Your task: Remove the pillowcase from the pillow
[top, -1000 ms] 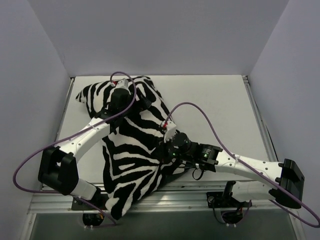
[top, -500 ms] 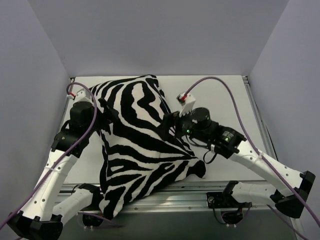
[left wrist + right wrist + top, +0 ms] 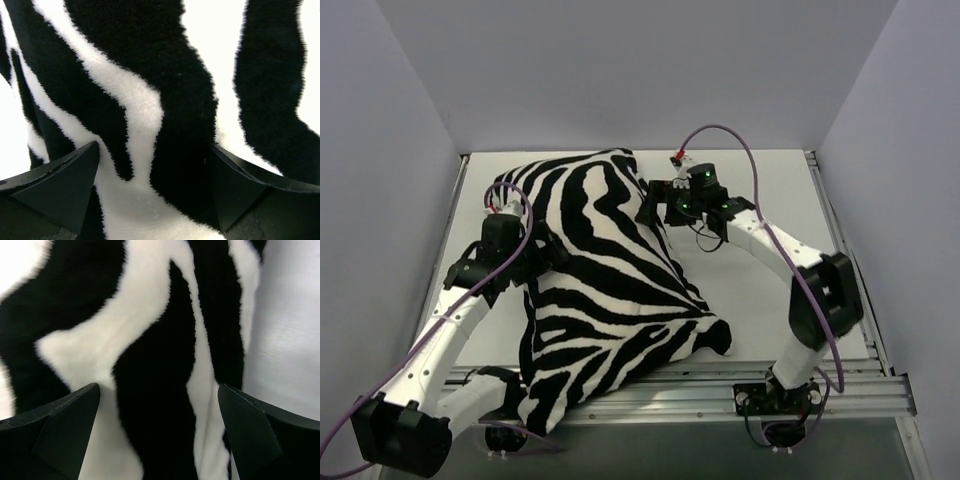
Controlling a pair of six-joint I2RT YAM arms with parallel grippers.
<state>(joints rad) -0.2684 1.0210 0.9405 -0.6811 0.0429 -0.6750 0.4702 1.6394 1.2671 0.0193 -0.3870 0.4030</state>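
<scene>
1. Lying zebra-side up, the plump pillowcase [image 3: 605, 290] covers the left and middle of the table [image 3: 770, 190]. It runs from the far-left corner down to the near edge.
2. The left end effector [image 3: 542, 255] sits against the cover's left edge, about halfway along its length. In the left wrist view its two dark fingers [image 3: 60, 185] are spread wide, and striped plush fills the whole gap between and beyond them.
3. The right end effector [image 3: 650, 212] sits at the cover's far right edge, near its upper corner. In the right wrist view its fingers [image 3: 265, 435] are also spread wide. Plush lies across most of the gap, and bare pale table shows beside the right-hand finger.
4. Neither end effector shows fabric pinched between its tips.
5. Edges: the cover's near-left corner hangs over the metal front rail [image 3: 820, 392]. Its near-right corner rests on the table just short of that rail. Its far edge lies close to the back wall [image 3: 640, 70].
6. Open room: the right half of the table is bare, from the cover's right edge to the right-hand wall. On the left, only a narrow strip of table separates the cover from the side wall, and the left arm occupies it.
</scene>
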